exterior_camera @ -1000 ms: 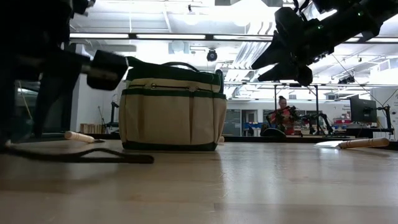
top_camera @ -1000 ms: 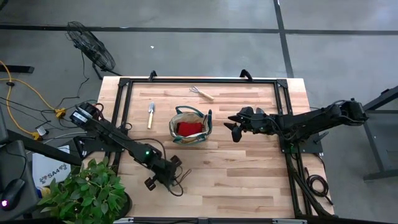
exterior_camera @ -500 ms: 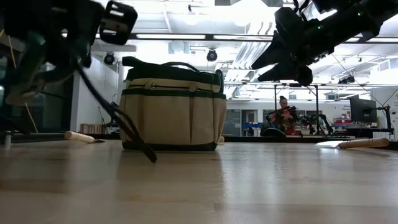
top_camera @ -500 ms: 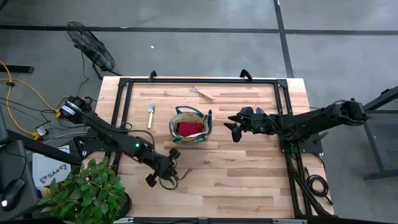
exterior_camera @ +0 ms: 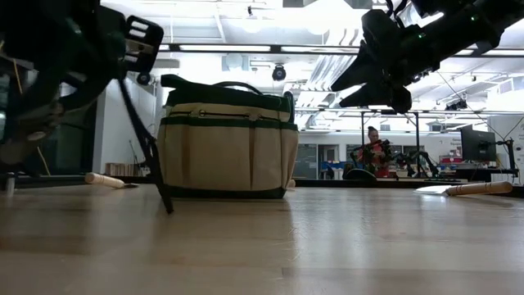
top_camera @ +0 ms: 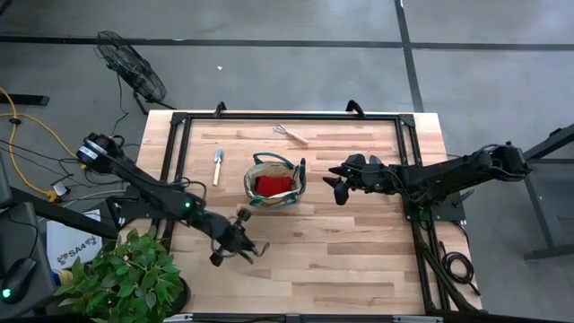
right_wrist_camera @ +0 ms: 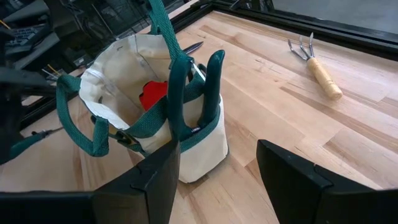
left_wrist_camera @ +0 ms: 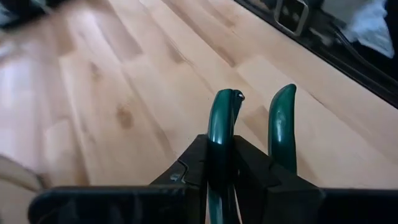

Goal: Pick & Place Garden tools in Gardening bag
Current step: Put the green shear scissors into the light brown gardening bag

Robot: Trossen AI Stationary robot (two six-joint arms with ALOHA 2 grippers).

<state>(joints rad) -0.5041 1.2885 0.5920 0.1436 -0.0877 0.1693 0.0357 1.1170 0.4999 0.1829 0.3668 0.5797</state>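
My left gripper (top_camera: 239, 240) is shut on pruning shears (exterior_camera: 147, 147) with dark green handles, near the table's front left. The beige gardening bag (top_camera: 274, 179) with green trim stands mid-table, a red glove (right_wrist_camera: 154, 94) inside it. Another pair of green-handled shears (right_wrist_camera: 213, 81) stands upright at the bag's wall. My right gripper (top_camera: 335, 185) hangs open above the table, right of the bag, with nothing between its fingers. A trowel (top_camera: 217, 164) lies flat left of the bag, and a wire rake (top_camera: 291, 135) lies flat behind it. My left gripper pinches one green handle (left_wrist_camera: 221, 134) of the shears between its two fingers; the other handle (left_wrist_camera: 283, 124) stands free beside them. The fingers lie along the handle. The shears slant steeply down from the hold, handle end at the tabletop; whether it touches, I cannot tell.
A black frame (top_camera: 179, 152) runs round the tabletop. A potted plant (top_camera: 126, 278) stands at the near left corner, off the table. Bare wood lies between the bag and the table's near edge. A person shows far off in the room behind.
My left gripper has risen and tipped up from pointing steeply down toward level. The shears, flat on the table a second ago, now stand steeply: the held part has gone up and the handle end has stayed low.
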